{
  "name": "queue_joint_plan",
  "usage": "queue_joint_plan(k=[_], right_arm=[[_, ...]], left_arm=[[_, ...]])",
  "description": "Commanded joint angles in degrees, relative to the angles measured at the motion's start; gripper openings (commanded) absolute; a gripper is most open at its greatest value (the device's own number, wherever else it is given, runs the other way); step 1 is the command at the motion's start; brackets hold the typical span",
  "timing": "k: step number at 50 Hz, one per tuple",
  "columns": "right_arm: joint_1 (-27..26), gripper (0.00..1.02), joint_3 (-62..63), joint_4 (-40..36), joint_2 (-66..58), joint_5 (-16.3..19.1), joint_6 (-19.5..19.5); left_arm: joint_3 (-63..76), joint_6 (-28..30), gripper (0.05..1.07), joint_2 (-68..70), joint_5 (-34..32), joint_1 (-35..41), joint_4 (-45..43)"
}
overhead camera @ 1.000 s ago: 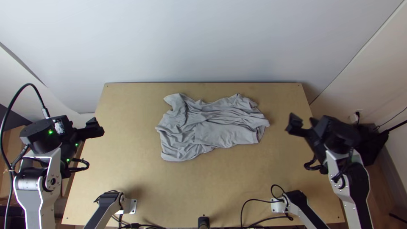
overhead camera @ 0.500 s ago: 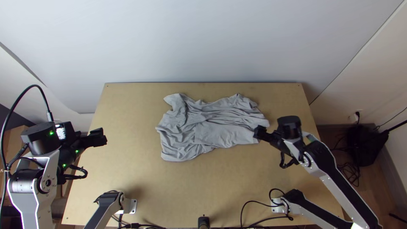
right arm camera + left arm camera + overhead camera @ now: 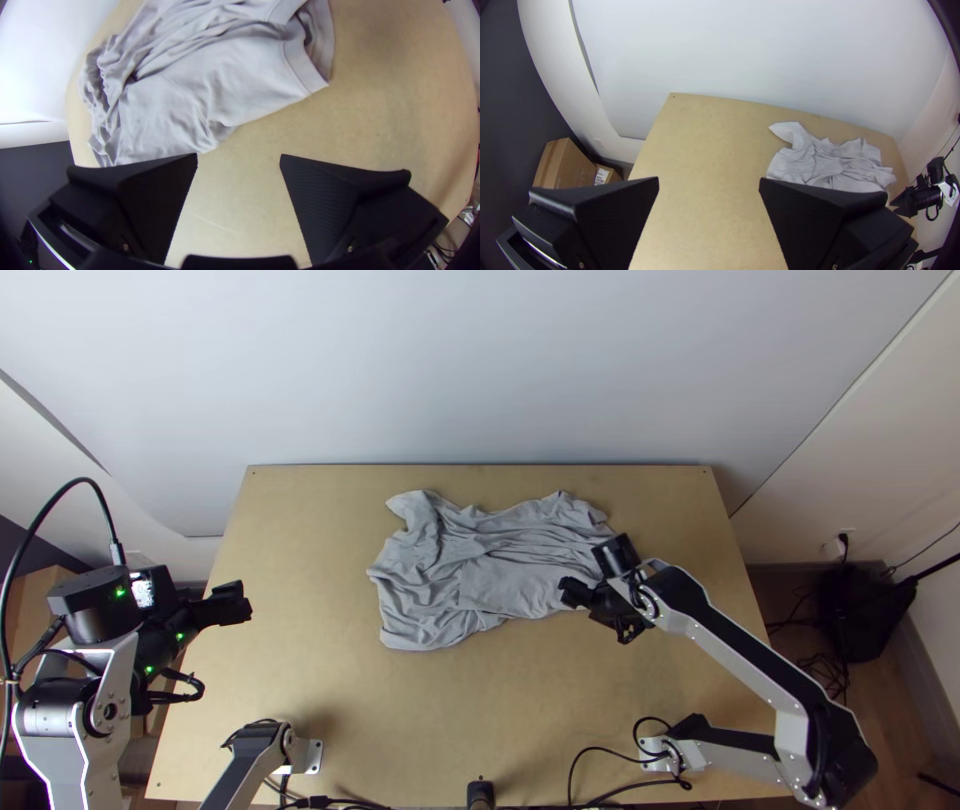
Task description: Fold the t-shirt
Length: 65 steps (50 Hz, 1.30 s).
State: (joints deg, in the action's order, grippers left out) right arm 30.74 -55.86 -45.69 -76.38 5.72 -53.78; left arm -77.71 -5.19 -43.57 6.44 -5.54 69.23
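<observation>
1. The right hand [image 3: 568, 592] has swung in from the table's [image 3: 400, 710] three o'clock side to the t-shirt's [image 3: 500, 580] four o'clock edge, its fingers wide apart and holding nothing.
2. The t-shirt lies unmoved and rumpled, toward twelve o'clock on the table; folding has yet to begin, though a grasp seems near.
3. The left hand [image 3: 709, 182], open and empty, waits at nine o'clock.

Light wooden table [image 3: 480, 700], flat top. Grey t-shirt [image 3: 425, 595] on it, mid-table, nearer the far edge than the near one; loosely spread, crumpled, deep creases running across, hems uneven. Black cables [image 3: 598, 744] loop at the near edge, right of centre.
</observation>
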Motion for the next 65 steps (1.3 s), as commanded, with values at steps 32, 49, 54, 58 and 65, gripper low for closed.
queue_joint_plan(k=[32, 49, 54, 58, 65], right_arm=[[2.7, 0.56, -6.5, 3.5, -18.2, 6.1, 0.3], [2.7, 0.51, -8.9, 5.2, -23.5, 6.1, 1.1], [2.7, 0.33, -9.8, 5.3, -24.3, 5.3, 1.6], [2.8, 0.19, -10.0, 5.4, -24.8, 4.3, 1.7], [3.7, 0.03, -10.5, 5.2, -21.7, 2.5, 2.9]], left_arm=[[-0.5, 0.8, 1.02, 0.5, -0.5, -0.7, 0.7], [-0.3, 2.7, 1.02, 0.5, -0.4, -1.7, 1.2], [-0.3, 3.3, 1.02, 0.4, -0.4, -1.7, 1.3], [-0.3, 3.9, 1.02, 0.1, -0.4, -1.7, 1.6], [-0.1, 6.3, 1.02, -0.5, -0.5, -1.3, 3.3]])
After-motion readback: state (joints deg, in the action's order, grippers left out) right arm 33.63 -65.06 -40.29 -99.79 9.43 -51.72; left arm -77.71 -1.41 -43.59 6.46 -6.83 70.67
